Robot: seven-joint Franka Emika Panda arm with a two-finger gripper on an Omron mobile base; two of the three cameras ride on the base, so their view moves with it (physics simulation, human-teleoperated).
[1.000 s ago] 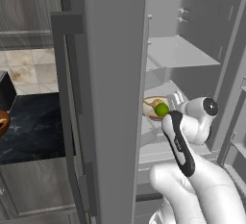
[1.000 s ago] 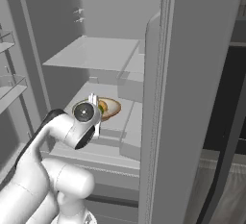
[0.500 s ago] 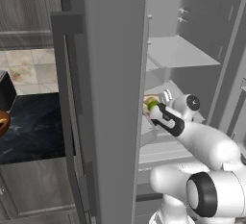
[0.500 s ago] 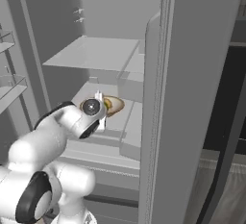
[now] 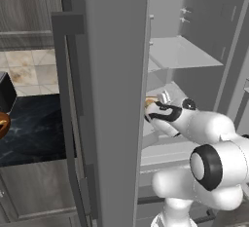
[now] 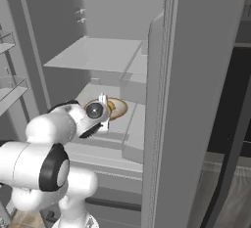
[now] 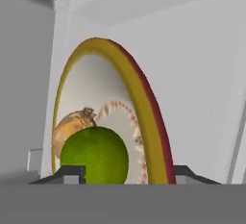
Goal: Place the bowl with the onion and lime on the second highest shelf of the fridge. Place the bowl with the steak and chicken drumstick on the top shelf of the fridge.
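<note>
The cream bowl with its tan-brown rim rests on the lipped second highest shelf inside the fridge. In the hand view the bowl looks tipped on edge, and the lime lies in front of the onion inside it. My gripper is open, its tips apart on either side of the near rim. From the base the gripper sits at the bowl's near edge. The top shelf is bare. A reddish-brown bowl shows at the far left; steak and chicken drumstick are out of view.
The open fridge door stands close on my left and a second door panel on my right. Door bins hang at the left. A dark counter holds a black object.
The jaws have opened off the bowl's rim, and the bowl stays on the lipped shelf. The arm has swung lower and turned, with the elbow now toward the cameras.
</note>
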